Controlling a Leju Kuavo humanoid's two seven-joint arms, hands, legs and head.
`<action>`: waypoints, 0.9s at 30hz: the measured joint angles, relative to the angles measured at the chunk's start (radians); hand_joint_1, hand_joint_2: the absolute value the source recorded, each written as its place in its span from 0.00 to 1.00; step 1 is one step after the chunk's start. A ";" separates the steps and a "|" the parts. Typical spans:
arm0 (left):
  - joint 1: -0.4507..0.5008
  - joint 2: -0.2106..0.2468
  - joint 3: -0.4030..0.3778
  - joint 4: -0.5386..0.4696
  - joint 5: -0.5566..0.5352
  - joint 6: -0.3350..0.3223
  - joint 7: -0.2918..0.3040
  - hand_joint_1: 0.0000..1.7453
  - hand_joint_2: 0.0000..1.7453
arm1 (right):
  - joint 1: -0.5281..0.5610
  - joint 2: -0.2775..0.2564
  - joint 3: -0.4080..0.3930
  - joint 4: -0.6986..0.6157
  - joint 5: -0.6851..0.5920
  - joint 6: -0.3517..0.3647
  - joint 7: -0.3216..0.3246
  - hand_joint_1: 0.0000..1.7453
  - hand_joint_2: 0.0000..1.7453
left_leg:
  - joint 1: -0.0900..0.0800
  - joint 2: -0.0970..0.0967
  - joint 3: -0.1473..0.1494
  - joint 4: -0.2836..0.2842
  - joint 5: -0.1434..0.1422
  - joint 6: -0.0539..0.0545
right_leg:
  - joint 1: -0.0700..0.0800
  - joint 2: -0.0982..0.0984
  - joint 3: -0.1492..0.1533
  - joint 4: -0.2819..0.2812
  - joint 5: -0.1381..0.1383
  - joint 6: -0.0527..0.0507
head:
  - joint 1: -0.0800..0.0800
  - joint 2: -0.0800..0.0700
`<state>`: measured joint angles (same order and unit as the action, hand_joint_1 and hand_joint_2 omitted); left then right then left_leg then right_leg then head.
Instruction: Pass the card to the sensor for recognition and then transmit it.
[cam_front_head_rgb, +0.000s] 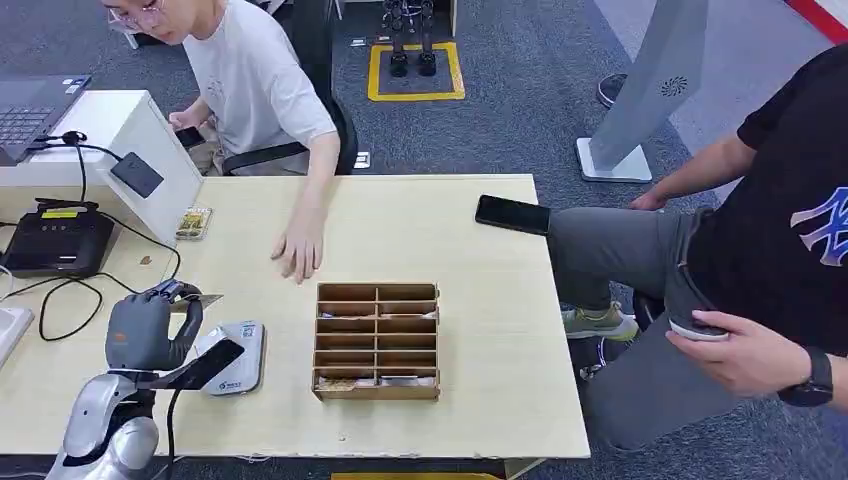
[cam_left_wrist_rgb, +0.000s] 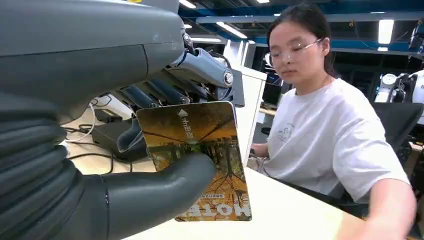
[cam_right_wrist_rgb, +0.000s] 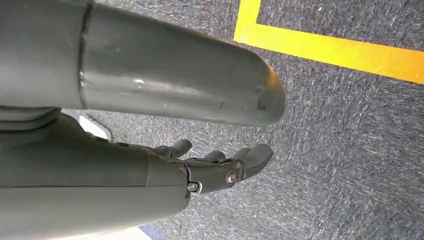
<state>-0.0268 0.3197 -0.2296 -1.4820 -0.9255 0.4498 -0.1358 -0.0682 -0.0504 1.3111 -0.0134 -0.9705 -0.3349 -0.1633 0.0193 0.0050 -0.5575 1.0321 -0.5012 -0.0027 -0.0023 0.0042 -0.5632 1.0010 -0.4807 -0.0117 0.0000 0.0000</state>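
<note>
My left hand (cam_front_head_rgb: 148, 325) is raised over the table's left side, just left of the white card sensor (cam_front_head_rgb: 235, 357). It pinches a card (cam_left_wrist_rgb: 200, 155) with an orange autumn-tree picture between thumb and fingers; the card's edge (cam_front_head_rgb: 203, 299) sticks out to the right of the hand. A person in a white shirt sits across the table, one hand (cam_front_head_rgb: 298, 250) flat on the tabletop. My right hand (cam_right_wrist_rgb: 220, 167) hangs beside me over grey carpet, holding nothing, its fingers slightly curled and apart.
A wooden divided tray (cam_front_head_rgb: 377, 340) stands mid-table. A black device (cam_front_head_rgb: 57, 240) with cables and a white box (cam_front_head_rgb: 120, 140) sit at the left. A black phone (cam_front_head_rgb: 512, 214) lies near the right edge, where a second person (cam_front_head_rgb: 740, 250) sits close.
</note>
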 joint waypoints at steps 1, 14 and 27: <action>0.000 0.000 0.000 0.000 0.000 0.000 0.000 0.84 1.00 | 0.000 0.000 0.000 0.000 0.000 0.000 0.000 0.00 0.00 | 0.000 0.000 0.000 0.000 0.000 0.000 | 0.000 0.000 0.000 0.000 0.000 0.000 | 0.000 0.000; 0.001 -0.003 0.001 0.000 0.125 -0.006 -0.077 1.00 1.00 | 0.000 0.000 0.004 -0.002 -0.014 -0.007 -0.001 0.00 0.00 | 0.000 0.000 0.000 0.000 0.000 0.000 | 0.000 0.000 0.000 0.000 0.000 0.000 | 0.000 0.000; -0.006 -0.019 0.018 -0.017 0.498 -0.442 0.117 1.00 1.00 | 0.000 0.003 0.025 0.000 -0.054 -0.020 -0.006 0.00 0.00 | 0.000 0.000 0.000 0.000 0.000 0.000 | 0.000 0.000 0.000 0.000 0.000 0.000 | 0.000 0.000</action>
<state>-0.0330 0.3006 -0.2121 -1.4992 -0.4273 0.0073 -0.0187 -0.0681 -0.0477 1.3363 -0.0133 -1.0243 -0.3548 -0.1694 0.0193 0.0049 -0.5575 1.0321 -0.5012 -0.0028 -0.0023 0.0041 -0.5632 1.0010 -0.4806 -0.0118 0.0000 0.0000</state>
